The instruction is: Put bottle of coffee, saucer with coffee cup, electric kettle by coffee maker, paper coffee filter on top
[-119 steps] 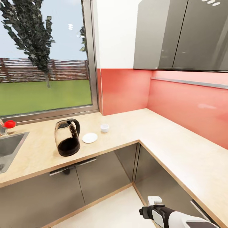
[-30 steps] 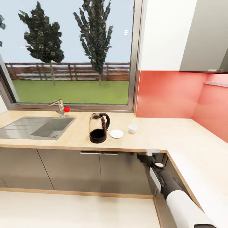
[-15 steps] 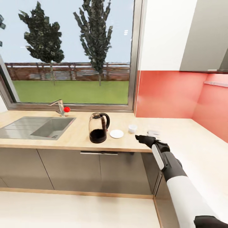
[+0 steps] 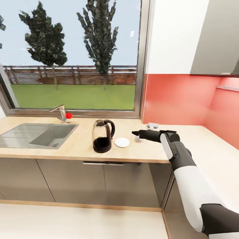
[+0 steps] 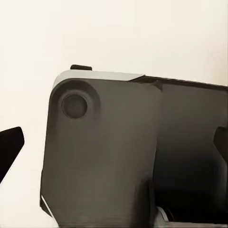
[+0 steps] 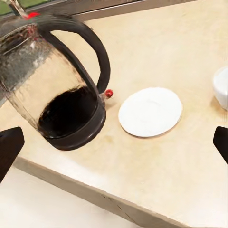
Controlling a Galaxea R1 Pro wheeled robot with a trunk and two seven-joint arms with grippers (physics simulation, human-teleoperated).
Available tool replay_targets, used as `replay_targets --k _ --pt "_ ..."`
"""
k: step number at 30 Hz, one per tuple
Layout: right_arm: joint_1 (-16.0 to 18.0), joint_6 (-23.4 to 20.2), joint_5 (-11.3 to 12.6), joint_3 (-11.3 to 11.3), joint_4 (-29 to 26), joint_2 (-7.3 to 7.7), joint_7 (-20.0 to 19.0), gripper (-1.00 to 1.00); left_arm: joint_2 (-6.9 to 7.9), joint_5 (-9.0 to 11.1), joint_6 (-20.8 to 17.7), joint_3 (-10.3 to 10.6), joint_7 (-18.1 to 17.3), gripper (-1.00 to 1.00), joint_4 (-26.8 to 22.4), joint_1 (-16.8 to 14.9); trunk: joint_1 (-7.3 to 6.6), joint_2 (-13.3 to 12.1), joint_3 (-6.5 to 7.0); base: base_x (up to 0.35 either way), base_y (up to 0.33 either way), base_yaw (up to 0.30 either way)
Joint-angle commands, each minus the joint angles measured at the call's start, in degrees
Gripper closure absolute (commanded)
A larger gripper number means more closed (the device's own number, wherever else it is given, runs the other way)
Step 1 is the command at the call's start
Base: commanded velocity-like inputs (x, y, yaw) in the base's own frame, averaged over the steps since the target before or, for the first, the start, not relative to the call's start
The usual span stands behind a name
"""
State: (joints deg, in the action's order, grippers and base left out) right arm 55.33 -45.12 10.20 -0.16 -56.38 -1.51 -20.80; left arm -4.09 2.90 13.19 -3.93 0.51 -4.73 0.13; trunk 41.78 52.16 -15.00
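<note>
Electric kettle (image 4: 102, 139) upright on the kitchen countertop (image 4: 79, 146), saucer (image 4: 122, 142) just beside it, coffee cup (image 6: 221, 88) past the saucer. My right gripper (image 4: 136, 133) hangs over cup/saucer, fingers (image 6: 9, 147) wide apart, nothing held. Left gripper: can't tell. Sink (image 4: 36, 135) to the kettle's left.

The coffee cup (image 4: 138, 138) is largely hidden behind the right gripper (image 4: 135, 133) in the head view, and the right wrist view's edge cuts it to a sliver. The electric kettle (image 6: 54, 90) loses its top to that frame's edge. Both right fingertips are cropped at the frame sides.
</note>
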Motion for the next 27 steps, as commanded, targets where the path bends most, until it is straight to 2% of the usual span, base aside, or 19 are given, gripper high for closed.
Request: replay_targets --k 1,6,17,27 --pt "0.04 -0.31 0.26 -0.02 -0.04 0.03 -0.04 -1.0 0.03 0.18 0.08 -0.35 -0.04 -1.0 0.21 0.02 0.04 0.04 -0.07 0.328 0.0 0.0" --pt "0.05 -0.24 0.26 -0.01 -0.04 0.16 -0.19 -1.0 0.13 0.18 0.02 -0.4 0.02 -1.0 0.65 0.02 0.04 0.04 -0.09 0.339 0.0 0.013" --pt "-0.02 -0.23 0.26 0.08 -0.04 0.2 -0.21 -1.0 0.07 0.18 0.0 -0.47 0.02 -1.0 0.67 0.03 0.04 0.04 -0.64 0.335 -0.087 0.123" --pt "-0.08 -0.23 0.21 0.06 0.02 0.24 -0.19 -1.0 0.05 0.18 0.0 -0.38 0.02 -1.0 0.68 0.04 0.04 0.04 -0.81 0.045 -0.017 0.055"
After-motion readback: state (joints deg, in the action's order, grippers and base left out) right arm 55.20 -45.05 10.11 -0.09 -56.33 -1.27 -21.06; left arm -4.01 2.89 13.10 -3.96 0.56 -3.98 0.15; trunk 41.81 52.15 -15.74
